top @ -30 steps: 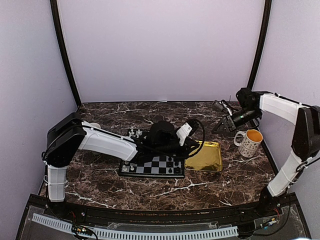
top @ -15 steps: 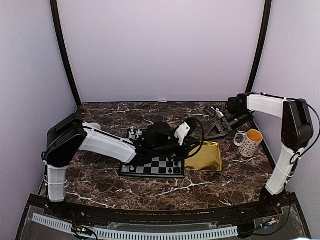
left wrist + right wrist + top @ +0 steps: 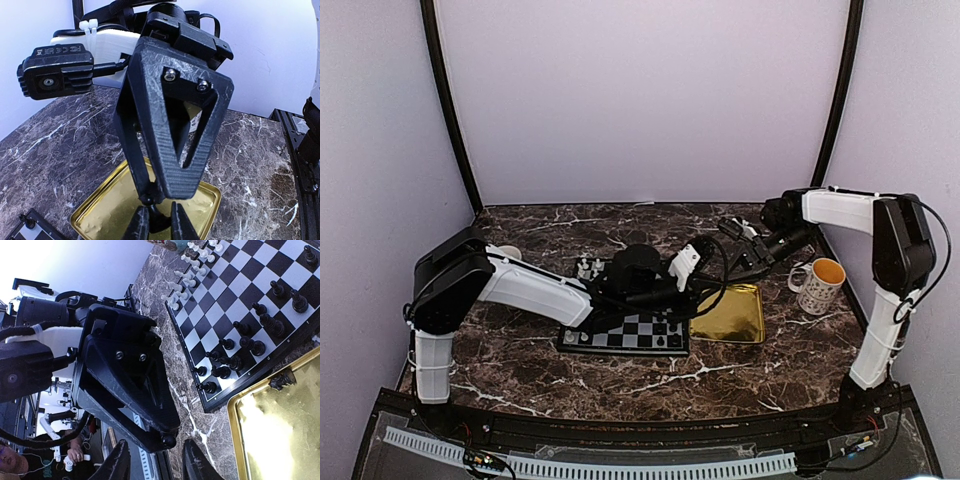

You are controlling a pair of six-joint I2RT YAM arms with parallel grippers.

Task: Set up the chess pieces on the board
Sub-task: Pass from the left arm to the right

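Two arms meet tip to tip above the gold tray [image 3: 730, 322], which sits on the bench [image 3: 520, 350] just right of the board [image 3: 620, 337].

Left fingers [image 3: 141, 227] are narrow, pinched on a small dark piece [image 3: 159, 220] that looks like a black chess piece. It is held over the tray, off the board. What kind of piece it is cannot be told.

Right fingers [image 3: 119, 465] stand partly apart with nothing between them, pointing at the tip of the left gripper from close by. Whether they touch the held piece cannot be told.

The board lies flat at bench centre, with the left arm crossing over its far half in the top view. In the right wrist view, black pieces [image 3: 272, 325] stand upright in a loose double line on the side next to the tray. White pieces [image 3: 177, 287] cluster along the opposite edge, and the squares between the two groups are bare. Whether every white piece is on a square cannot be told.

One loose dark piece [image 3: 282, 379] lies on its side in the tray, near the rim closest to the board.

A mug [image 3: 817, 285] with an orange inside stands upright on the bench right of the tray, apart from it and below the right arm.
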